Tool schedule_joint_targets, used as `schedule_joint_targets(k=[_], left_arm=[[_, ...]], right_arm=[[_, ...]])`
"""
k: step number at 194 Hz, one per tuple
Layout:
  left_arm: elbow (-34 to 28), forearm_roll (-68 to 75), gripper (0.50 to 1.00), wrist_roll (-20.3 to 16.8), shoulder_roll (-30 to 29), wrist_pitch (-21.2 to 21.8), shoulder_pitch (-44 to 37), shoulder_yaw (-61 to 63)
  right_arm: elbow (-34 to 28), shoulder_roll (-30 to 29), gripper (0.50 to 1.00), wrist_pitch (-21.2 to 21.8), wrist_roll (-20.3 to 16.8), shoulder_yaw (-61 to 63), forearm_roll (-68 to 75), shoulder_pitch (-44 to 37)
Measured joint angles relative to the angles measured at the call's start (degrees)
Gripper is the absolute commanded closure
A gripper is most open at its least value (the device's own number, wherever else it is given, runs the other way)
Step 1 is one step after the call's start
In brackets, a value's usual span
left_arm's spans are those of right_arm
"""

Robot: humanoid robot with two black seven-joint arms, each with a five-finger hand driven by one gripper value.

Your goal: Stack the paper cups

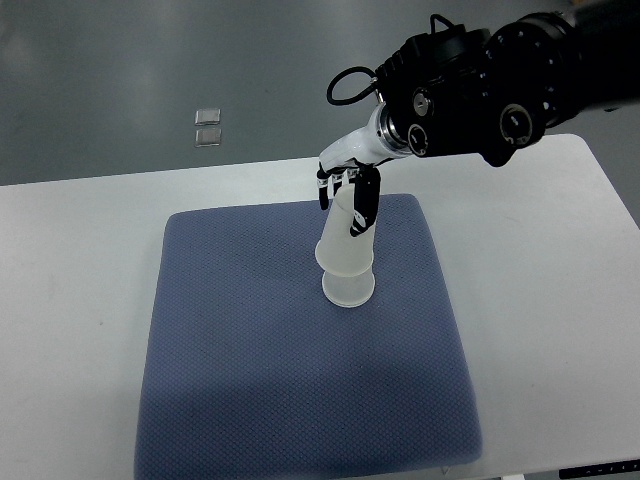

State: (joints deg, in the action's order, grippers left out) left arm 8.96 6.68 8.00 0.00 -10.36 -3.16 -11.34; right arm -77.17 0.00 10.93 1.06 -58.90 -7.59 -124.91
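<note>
**Robot hand lowers one paper cup onto another**

The black fingers (pixel 364 200) of the right hand (pixel 350 192) are curled around the upper part of a translucent white paper cup (pixel 343 240), holding it upside down and slightly tilted. The wider mouth of this held cup sits over a second upturned cup (pixel 349 288), of which only the lower rim shows; the two look at least partly nested. The lower cup stands near the middle of a blue-grey textured mat (pixel 250 360), which lies on a white bench (pixel 80 260). The black arm (pixel 490 90) reaches in from the upper right. The left hand is out of view. Two small clear squares (pixel 208 126) lie on the grey floor beyond the bench.

To finish well, the hand should probably straighten the held cup until both rims sit level, press straight down gently, then open the fingers without dragging the stack sideways.
</note>
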Motion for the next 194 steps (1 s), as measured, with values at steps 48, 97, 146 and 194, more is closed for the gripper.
schedule_joint_targets(k=[48,97,146,194], left_arm=[[-0.1,0.0,0.500,0.0,0.0,0.0,0.0,0.0],[0.3,0.0,0.500,0.0,0.0,0.0,0.0,0.0],[0.2,0.0,0.500,0.0,0.0,0.0,0.0,0.0],[0.2,0.0,0.500,0.0,0.0,0.0,0.0,0.0]], right_arm=[[0.0,0.0,0.662,0.0,0.0,2.0,1.8,0.0],[0.0,0.0,0.576,0.1,0.0,3.0,4.0,-0.1],[0.7,0.0,0.576,0.4,0.0,2.7,4.1,-0.1],[2.4,1.6,0.576,0.0,0.0,2.2,4.1,2.6]])
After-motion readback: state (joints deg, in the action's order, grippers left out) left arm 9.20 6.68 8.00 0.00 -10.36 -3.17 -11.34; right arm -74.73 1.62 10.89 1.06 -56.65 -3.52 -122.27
